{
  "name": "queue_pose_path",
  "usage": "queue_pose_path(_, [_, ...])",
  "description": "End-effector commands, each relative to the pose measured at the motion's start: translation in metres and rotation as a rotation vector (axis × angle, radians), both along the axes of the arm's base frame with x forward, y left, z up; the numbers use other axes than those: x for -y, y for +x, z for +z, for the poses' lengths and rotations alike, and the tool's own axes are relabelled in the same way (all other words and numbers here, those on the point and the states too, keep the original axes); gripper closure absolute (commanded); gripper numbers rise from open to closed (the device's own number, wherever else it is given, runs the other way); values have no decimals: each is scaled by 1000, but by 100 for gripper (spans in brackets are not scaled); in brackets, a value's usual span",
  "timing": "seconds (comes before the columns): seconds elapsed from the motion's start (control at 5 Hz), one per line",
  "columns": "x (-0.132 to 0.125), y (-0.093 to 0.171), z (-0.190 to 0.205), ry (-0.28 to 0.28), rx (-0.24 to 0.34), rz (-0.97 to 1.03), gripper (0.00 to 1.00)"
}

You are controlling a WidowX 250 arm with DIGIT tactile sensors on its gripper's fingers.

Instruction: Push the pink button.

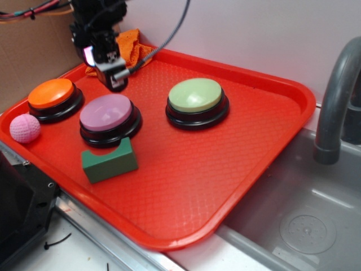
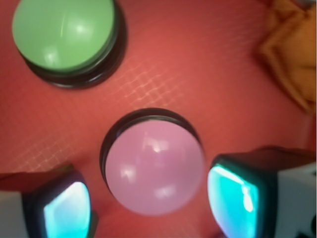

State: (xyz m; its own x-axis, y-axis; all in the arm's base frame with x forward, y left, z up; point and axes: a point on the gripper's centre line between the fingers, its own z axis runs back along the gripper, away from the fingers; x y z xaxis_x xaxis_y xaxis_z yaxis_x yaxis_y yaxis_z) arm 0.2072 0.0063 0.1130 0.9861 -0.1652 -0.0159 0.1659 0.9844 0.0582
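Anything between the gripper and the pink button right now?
Nothing. In the wrist view, the pink button sits between the open jaws of the gripper, with only bare red tray around.

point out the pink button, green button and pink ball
pink button [image 2: 154, 168], wrist view, middle of dome
green button [image 1: 195, 94], exterior view, top of dome
pink ball [image 1: 25, 128], exterior view, centre of ball

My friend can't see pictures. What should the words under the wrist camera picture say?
A pink button with a smooth domed top sits on a red tray, seen from above between the robot gripper's two spread jaws. A green button is at upper left and an orange cloth at upper right.
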Motion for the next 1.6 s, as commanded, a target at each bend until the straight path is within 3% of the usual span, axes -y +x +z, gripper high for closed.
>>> queue_pose_path(0.0, [-6,7,32,22,71,45,0])
queue_pose_path(1.4, [-4,-3,71,10,33,108,0])
